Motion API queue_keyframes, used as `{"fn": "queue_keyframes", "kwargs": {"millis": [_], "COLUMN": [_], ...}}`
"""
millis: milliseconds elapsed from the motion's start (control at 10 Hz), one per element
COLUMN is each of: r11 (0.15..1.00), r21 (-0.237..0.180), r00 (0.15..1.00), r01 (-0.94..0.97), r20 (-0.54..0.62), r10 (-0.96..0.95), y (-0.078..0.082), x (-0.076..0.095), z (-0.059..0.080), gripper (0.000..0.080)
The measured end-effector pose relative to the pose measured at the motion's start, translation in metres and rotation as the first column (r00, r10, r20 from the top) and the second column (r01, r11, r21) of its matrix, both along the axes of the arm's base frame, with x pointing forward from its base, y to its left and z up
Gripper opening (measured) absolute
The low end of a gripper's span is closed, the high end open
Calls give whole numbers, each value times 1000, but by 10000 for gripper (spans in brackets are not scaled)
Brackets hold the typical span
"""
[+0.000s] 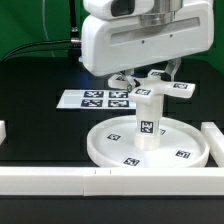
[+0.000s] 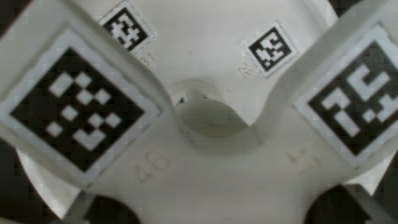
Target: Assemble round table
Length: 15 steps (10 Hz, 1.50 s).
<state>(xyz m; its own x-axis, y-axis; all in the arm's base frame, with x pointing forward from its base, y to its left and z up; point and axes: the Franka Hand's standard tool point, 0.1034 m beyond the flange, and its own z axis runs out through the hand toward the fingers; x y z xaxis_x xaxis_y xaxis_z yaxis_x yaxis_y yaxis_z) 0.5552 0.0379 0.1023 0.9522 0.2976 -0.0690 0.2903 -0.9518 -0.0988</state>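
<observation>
The large rimmed disc point(image 1: 118, 148) lies flat near the front of the table. The short cylinder leg point(image 1: 148, 122) stands upright in its central hub, a tag facing the camera. The flat foot piece point(image 1: 170, 89), with tagged arms, sits level at the top of the leg. My gripper point(image 1: 146, 80) comes down from above and is shut on the foot piece. In the wrist view the foot piece point(image 2: 196, 160) fills the frame, with large tags on its arms and a rounded notch between two of them. My gripper point(image 2: 222, 212) straddles it, with dark fingertips point(image 2: 111, 208) at its edges.
The marker board point(image 1: 92, 98) lies behind the disc toward the exterior view's left. White border bars run along the front point(image 1: 90, 181), the exterior view's right point(image 1: 213, 138) and the left edge point(image 1: 3, 130). Black cables hang behind the arm.
</observation>
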Motion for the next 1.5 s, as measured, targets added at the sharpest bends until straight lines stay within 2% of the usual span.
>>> {"fn": "queue_keyframes", "kwargs": {"millis": [200,500,900,1200,1500], "r11": [979,890,766,511,234], "r21": [-10,-24,-47,-43,3], "r00": [979,890,766,511,234], "r01": [204,455,641,859,972], "r20": [-5,-11,-19,-18,-23], "r10": [-204,-455,-643,-860,-972], "y": [2,2,2,1,2], "x": [0,2,2,3,8], "z": [0,0,-1,-1,-2], "gripper": [446,446,446,446,446]}}
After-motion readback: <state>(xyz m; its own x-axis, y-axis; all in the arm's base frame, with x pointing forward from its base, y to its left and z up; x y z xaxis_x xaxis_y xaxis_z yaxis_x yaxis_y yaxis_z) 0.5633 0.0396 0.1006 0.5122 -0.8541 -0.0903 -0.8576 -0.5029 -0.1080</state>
